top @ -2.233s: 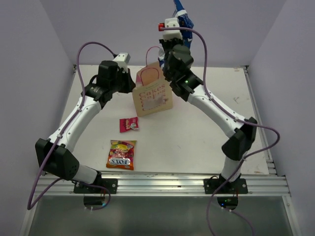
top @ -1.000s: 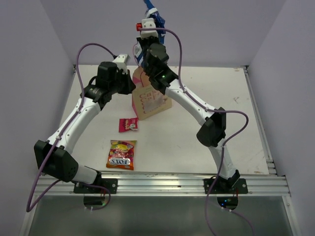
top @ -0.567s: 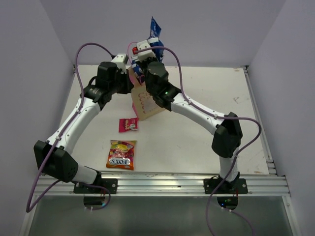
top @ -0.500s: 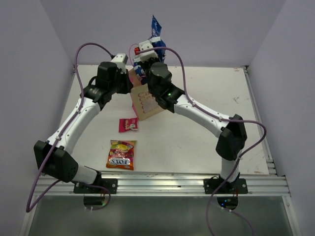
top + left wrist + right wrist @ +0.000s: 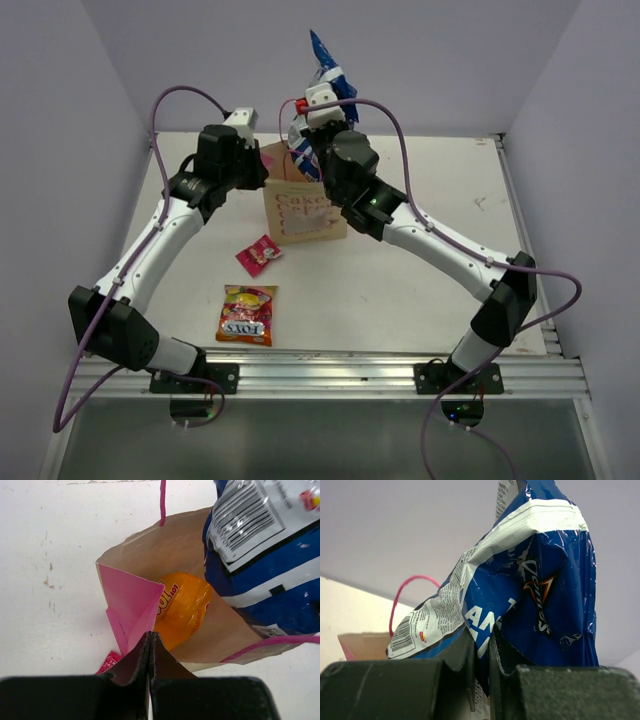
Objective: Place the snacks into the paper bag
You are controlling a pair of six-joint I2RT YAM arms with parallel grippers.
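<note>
Holds blue bag point(image 5: 540, 595) in right gripper point(image 5: 480, 647), long axis near upright, lower end in paper bag point(image 5: 305, 215); pinches its pink side point(image 5: 131, 602) with left gripper point(image 5: 150, 647).

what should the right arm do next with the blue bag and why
Probably lower the right end effector a bit: its blue-white bag sits only partly inside the paper bag, which the left end effector pinches open, orange packet already inside.

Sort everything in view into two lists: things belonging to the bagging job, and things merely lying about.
Job: paper bag; blue-white snack bag; orange packet inside the paper bag; FOX'S packet; pink-red sachet.
Merely there: table; purple cables; aluminium rail.
</note>
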